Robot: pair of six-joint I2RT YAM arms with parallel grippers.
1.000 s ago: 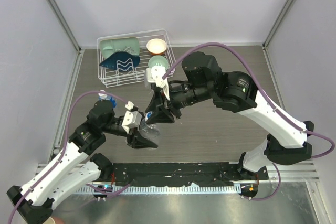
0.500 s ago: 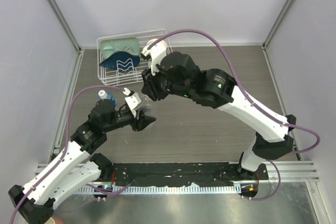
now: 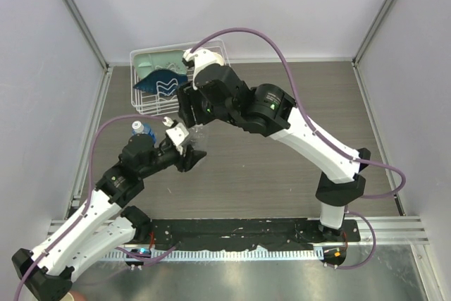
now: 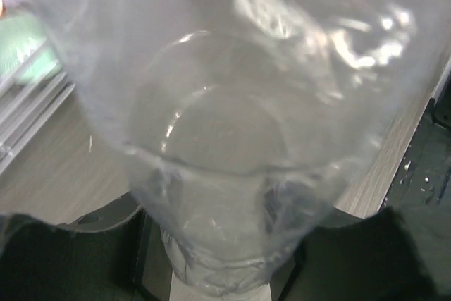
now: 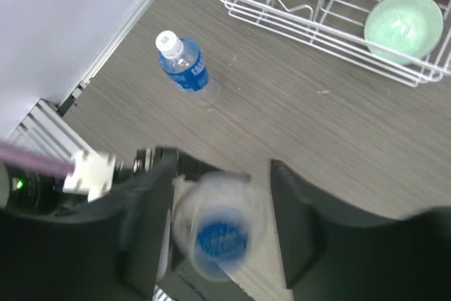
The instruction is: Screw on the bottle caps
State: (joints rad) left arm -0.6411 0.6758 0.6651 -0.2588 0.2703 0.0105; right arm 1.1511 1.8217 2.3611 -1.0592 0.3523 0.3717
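Observation:
The blue-label bottle (image 3: 141,130) stands at the left with a white cap (image 5: 166,40) on its neck; it also shows in the right wrist view (image 5: 184,68). My left gripper (image 3: 193,156) is shut on the plain clear bottle (image 3: 200,134), which fills the left wrist view (image 4: 225,103) with its narrow end between the jaws (image 4: 218,252). My right gripper (image 5: 222,195) is open just above it, one finger on each side of the bottle's end (image 5: 218,234), where a blurred blue patch shows. I see a second cap there.
A white wire rack (image 3: 151,107) at the back left holds a pale green bowl (image 5: 403,26), a blue dish and a cream bowl. A grey wall and rail run along the left side. A black strip (image 3: 232,234) lines the near table edge.
My right gripper has swung from the table's middle back and left, and now hangs over the plain bottle. My left gripper has carried that bottle away from the near edge.

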